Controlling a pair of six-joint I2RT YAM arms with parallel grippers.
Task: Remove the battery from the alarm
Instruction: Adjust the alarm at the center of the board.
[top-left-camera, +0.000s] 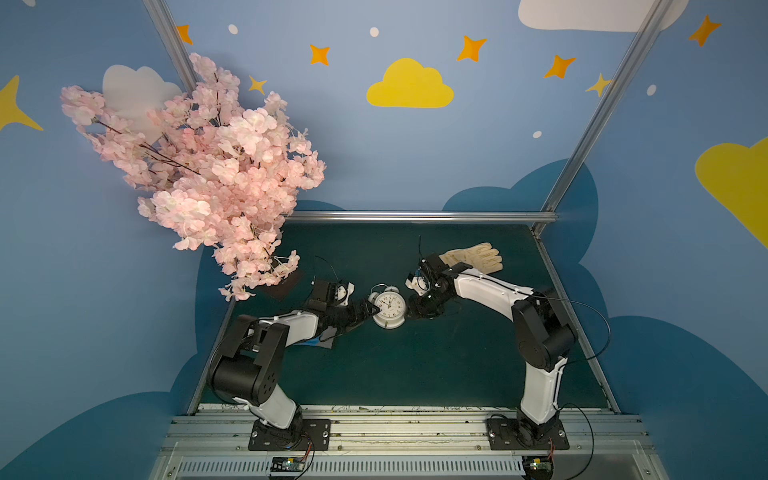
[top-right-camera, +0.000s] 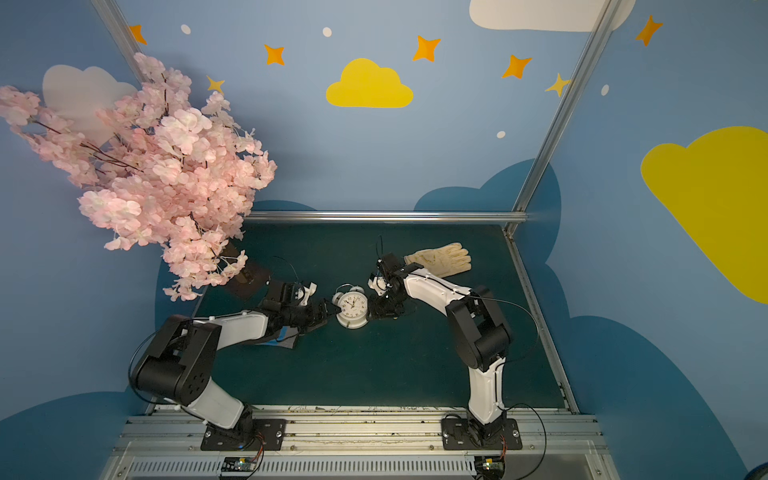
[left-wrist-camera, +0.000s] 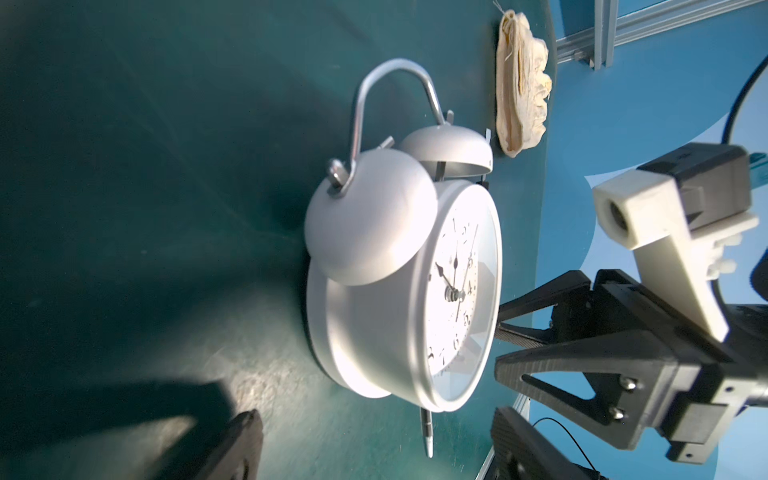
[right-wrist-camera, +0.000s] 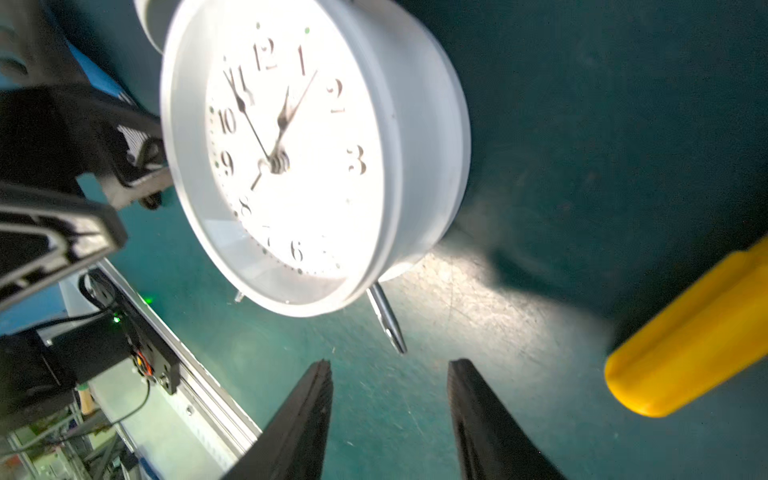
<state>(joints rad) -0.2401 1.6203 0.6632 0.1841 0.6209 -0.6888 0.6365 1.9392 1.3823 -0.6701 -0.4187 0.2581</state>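
The white twin-bell alarm (top-left-camera: 390, 309) (top-right-camera: 352, 309) lies on its back on the green mat, dial up, so its back panel is hidden. The battery is out of view. My left gripper (top-left-camera: 371, 311) (top-right-camera: 332, 311) is at the alarm's left rim. In the left wrist view this gripper (left-wrist-camera: 378, 449) is open wide, with the alarm (left-wrist-camera: 399, 291) just ahead of its fingertips. My right gripper (top-left-camera: 409, 309) (top-right-camera: 371, 309) is at the alarm's right side. In the right wrist view it (right-wrist-camera: 390, 378) is open and holds nothing, with the alarm (right-wrist-camera: 299, 158) and one of its feet just ahead.
A yellow screwdriver handle (right-wrist-camera: 685, 345) lies on the mat near the right gripper. A cream glove (top-left-camera: 473, 257) (top-right-camera: 440, 259) lies at the back right. A pink blossom branch (top-left-camera: 199, 174) overhangs the back left corner. A dark flat thing (top-left-camera: 324, 338) lies under the left arm.
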